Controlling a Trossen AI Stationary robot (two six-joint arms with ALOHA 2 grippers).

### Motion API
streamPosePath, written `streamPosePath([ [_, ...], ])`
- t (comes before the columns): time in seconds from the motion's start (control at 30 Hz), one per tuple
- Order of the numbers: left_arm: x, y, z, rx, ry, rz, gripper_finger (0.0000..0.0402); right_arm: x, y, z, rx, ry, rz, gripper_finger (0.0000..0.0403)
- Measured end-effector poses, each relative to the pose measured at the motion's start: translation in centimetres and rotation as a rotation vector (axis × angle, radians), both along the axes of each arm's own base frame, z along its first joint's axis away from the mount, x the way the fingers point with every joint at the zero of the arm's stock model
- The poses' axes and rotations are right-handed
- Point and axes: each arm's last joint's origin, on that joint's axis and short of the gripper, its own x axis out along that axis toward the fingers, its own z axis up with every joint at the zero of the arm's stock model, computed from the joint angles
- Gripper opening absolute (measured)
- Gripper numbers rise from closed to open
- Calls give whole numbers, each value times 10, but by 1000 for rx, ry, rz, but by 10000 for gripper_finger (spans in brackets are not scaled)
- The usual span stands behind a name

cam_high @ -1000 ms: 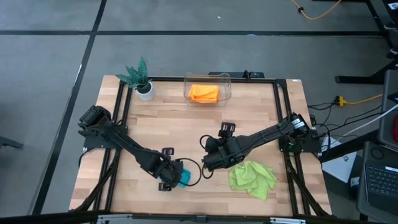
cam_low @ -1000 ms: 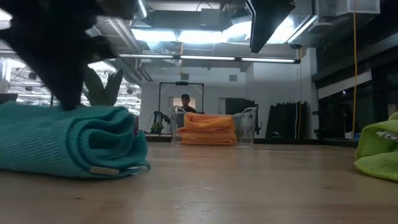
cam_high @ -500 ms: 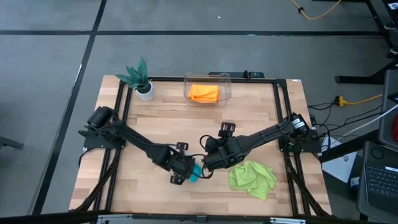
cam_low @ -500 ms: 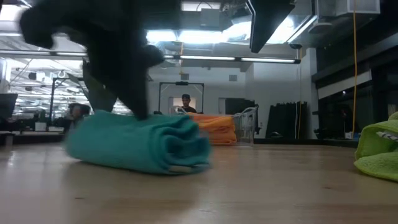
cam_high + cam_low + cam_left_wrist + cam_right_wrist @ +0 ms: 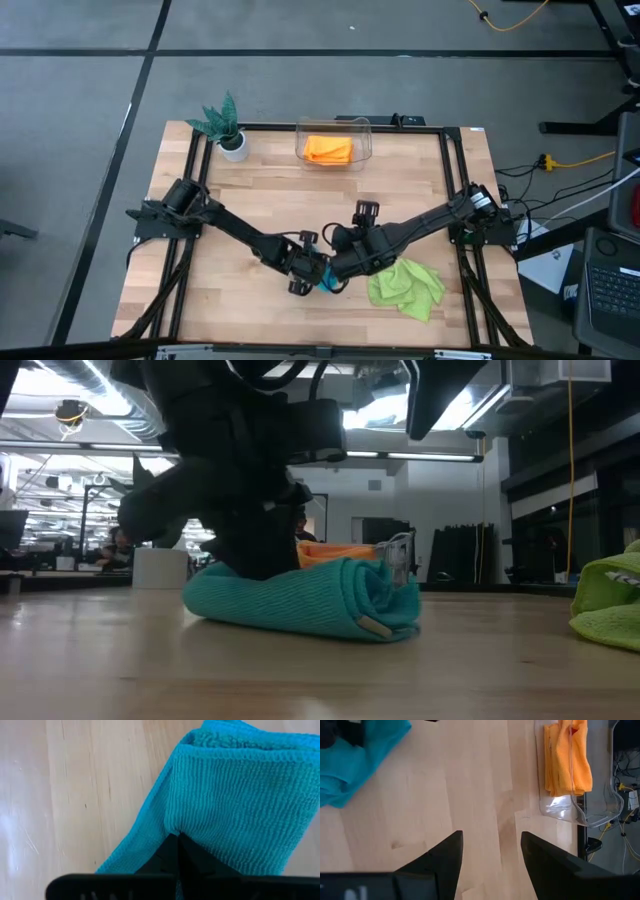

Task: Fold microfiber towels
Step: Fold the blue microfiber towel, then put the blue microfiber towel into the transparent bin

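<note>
Three colours of towel showed on the table [image 5: 250,190]: one teal towel [image 5: 322,279], one lime towel [image 5: 405,285], and orange towels [image 5: 328,149] in a clear bin [image 5: 334,125] at the far edge; how many orange cloths were stacked there could not be counted from above. One potted plant [image 5: 226,125] stood at the far left corner. The teal towel lay folded near the table's middle front, almost hidden from overhead by the two arms meeting over it. The left gripper [image 5: 303,275] had its fingers pinched together on the teal towel; the left wrist view showed this plainly, the dark fingers [image 5: 172,855] meeting at a crease in the ribbed teal cloth [image 5: 235,800]. The right gripper [image 5: 345,268] hovered just beside it, fingers [image 5: 445,857] spread apart and holding nothing, with bare wood between them. The low view gave what the overhead did not: the teal towel [image 5: 310,600] as a thick rolled fold resting on the wood, the left arm pressed down on its back, the lime towel [image 5: 608,600] crumpled at the right edge. The right wrist view showed the orange towels [image 5: 567,757] folded in layers inside the bin [image 5: 570,810].
</note>
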Motion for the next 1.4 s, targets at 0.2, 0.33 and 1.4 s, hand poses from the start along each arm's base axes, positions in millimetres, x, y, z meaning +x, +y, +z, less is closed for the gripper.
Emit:
streamPosePath([
  [0.2, 0, 0, 2, 18, -18, 5, 16, -3, 9, 0, 1, -5, 23, 204],
  [0.33, -1, -1, 5, 20, -30, 8, 55, -6, 14, 0, 2, -5, 38, 204],
  [1.4, -71, 24, 129, 37, -154, 268, 135, 5, -68, 11, -131, 53, -137, 204],
])
